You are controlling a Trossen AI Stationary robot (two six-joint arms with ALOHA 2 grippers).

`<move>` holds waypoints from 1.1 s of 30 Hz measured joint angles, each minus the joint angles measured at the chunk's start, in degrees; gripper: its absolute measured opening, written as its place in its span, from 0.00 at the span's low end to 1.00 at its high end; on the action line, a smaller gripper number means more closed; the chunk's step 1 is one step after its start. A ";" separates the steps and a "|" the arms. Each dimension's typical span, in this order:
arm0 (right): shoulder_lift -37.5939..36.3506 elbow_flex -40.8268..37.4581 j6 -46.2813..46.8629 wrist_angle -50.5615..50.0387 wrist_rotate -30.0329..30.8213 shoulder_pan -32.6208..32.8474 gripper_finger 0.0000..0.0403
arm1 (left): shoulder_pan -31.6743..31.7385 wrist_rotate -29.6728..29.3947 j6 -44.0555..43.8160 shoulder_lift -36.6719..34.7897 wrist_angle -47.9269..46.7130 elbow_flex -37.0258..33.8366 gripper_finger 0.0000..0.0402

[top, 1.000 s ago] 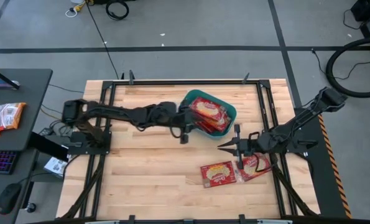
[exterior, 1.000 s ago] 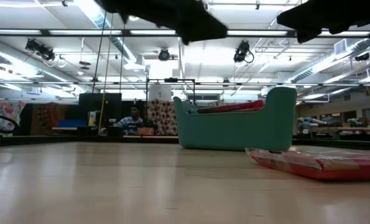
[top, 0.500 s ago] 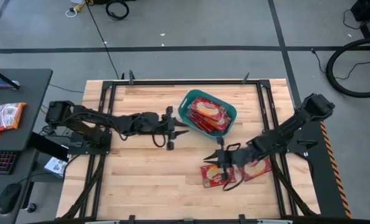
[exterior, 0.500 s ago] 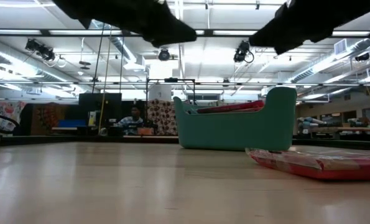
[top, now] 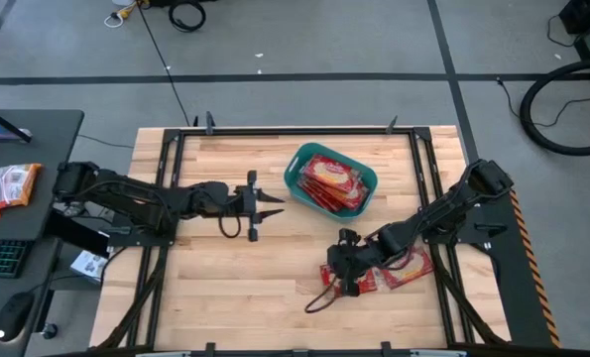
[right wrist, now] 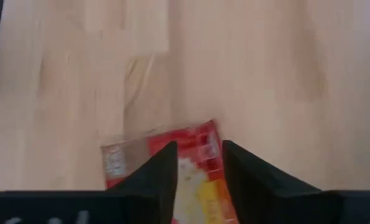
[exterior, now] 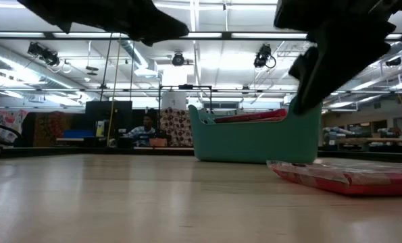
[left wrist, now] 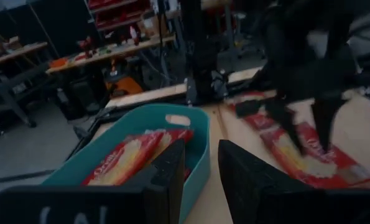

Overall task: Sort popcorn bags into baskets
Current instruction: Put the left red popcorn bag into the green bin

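Observation:
The teal basket (top: 331,181) stands on the table's far middle with several red popcorn bags (top: 329,178) stacked flat inside; the low view shows it as a tub (exterior: 255,138). Two more bags lie flat on the table's near right: one (top: 358,282) under my right gripper, one (top: 411,266) beside it to the right. My right gripper (top: 340,276) (right wrist: 198,163) is open and points down over the nearer bag's (right wrist: 163,155) left end, its fingers above the bag without touching. My left gripper (top: 271,203) (left wrist: 202,165) is open, level, left of the basket (left wrist: 141,143).
A black frame borders the wooden table (top: 225,268). Bare wood lies on the near left and between the arms. Beyond the left edge a desk holds more packets (top: 7,185). A person (exterior: 144,125) sits far behind the table.
My left gripper has drawn back from the basket toward the table's left edge. My right gripper has moved toward the near edge and leftward, tipping down and descending over the near bag's left end. Bags and basket have stayed put.

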 joint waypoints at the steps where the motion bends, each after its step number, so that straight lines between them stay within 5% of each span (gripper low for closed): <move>1: 0.31 0.51 1.76 -2.89 -0.87 -0.07 0.36 | -0.52 -0.07 -0.01 -1.12 0.30 -0.80 0.25; 7: 5.87 5.64 5.71 -16.20 -7.42 -3.04 0.45 | -3.99 -1.76 0.47 -6.65 3.82 -4.86 0.25; 14: 12.00 12.77 -0.10 -27.09 -12.91 -5.53 0.45 | -7.50 -11.54 1.90 -12.00 7.17 -10.50 0.25; 25: 15.30 13.19 -8.58 -28.37 -13.38 -6.31 0.43 | -9.92 -15.64 1.14 -18.96 8.47 -17.04 0.25; 33: 16.29 13.25 -9.49 -27.57 -16.08 -6.30 0.31 | -10.89 -17.69 0.36 -20.14 6.39 -16.94 0.25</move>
